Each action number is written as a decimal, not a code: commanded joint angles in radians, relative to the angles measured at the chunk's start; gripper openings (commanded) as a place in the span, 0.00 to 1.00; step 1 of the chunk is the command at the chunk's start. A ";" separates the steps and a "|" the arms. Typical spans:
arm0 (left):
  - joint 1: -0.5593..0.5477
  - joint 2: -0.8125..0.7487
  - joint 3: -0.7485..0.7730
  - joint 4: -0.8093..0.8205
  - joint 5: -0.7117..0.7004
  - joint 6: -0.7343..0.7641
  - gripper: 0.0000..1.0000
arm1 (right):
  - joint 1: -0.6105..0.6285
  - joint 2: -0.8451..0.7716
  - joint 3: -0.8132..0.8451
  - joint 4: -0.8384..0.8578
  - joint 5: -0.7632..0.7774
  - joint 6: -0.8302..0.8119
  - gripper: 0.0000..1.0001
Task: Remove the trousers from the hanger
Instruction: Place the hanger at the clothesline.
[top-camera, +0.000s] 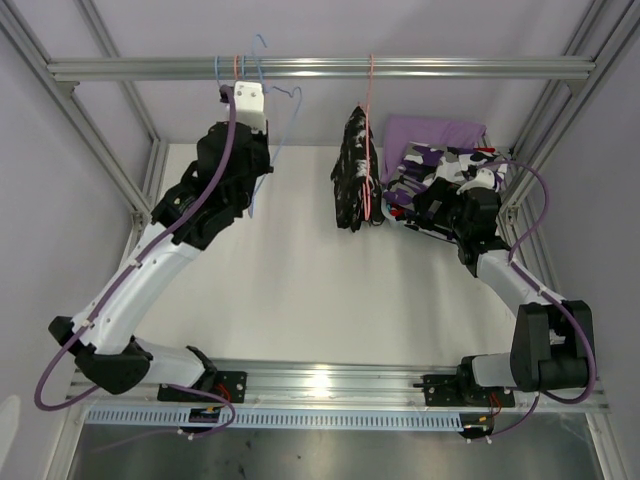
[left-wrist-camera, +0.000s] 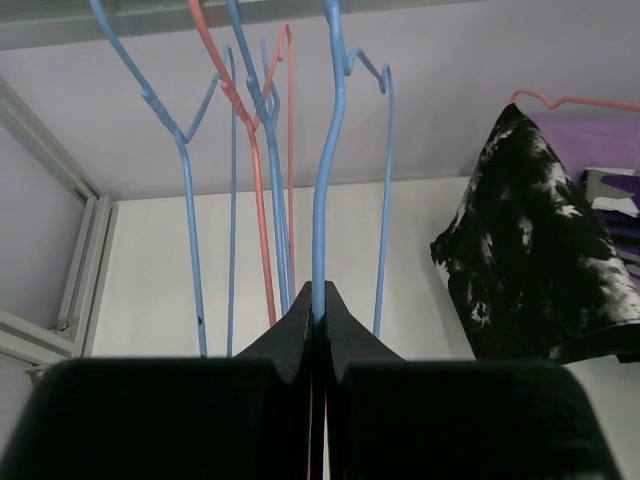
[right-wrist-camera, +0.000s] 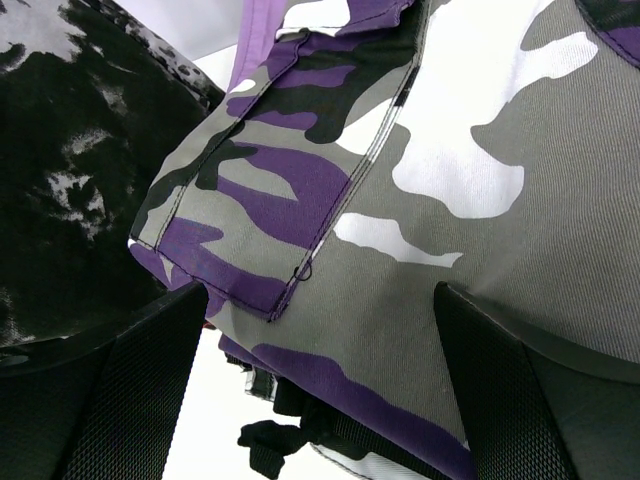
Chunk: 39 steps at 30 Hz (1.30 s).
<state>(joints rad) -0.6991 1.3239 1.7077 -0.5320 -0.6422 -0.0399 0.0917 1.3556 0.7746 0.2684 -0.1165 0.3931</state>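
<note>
L hand (left-wrist-camera: 315, 300), well left of the black-white trousers (top-camera: 354, 170), was clenched on a bare blue hanger (left-wrist-camera: 322, 180). Those trousers hung folded over a pink hanger (top-camera: 371, 100): prob. soft, light, limp; pinch a thick fold low down. Just right of them, R hand (right-wrist-camera: 320, 390) gaped over camo-print trousers (right-wrist-camera: 450, 180).

Aluminium crossbar (top-camera: 450, 68) spans the top. Empty wire hangers (left-wrist-camera: 187, 210) hook over its left part, blue and red, bunched close. One blue wire hanger (left-wrist-camera: 322, 200) hangs closest in the left wrist view. White bench (top-camera: 300, 290) below — slotted cable duct (top-camera: 330, 417) along the near edge — aluminium frame posts (top-camera: 110, 165) at the sides.
</note>
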 joint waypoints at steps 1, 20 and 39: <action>0.018 0.017 0.015 0.064 -0.045 0.015 0.01 | -0.006 0.048 -0.040 -0.092 -0.041 0.027 0.99; 0.021 -0.029 -0.214 0.064 0.009 -0.052 0.09 | -0.007 0.056 -0.044 -0.083 -0.063 0.026 0.99; -0.023 -0.158 -0.123 0.010 0.306 -0.129 0.50 | -0.007 0.060 -0.046 -0.078 -0.077 0.032 0.99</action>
<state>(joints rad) -0.7059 1.1919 1.5341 -0.5560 -0.4892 -0.1287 0.0845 1.3712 0.7673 0.3031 -0.1486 0.3931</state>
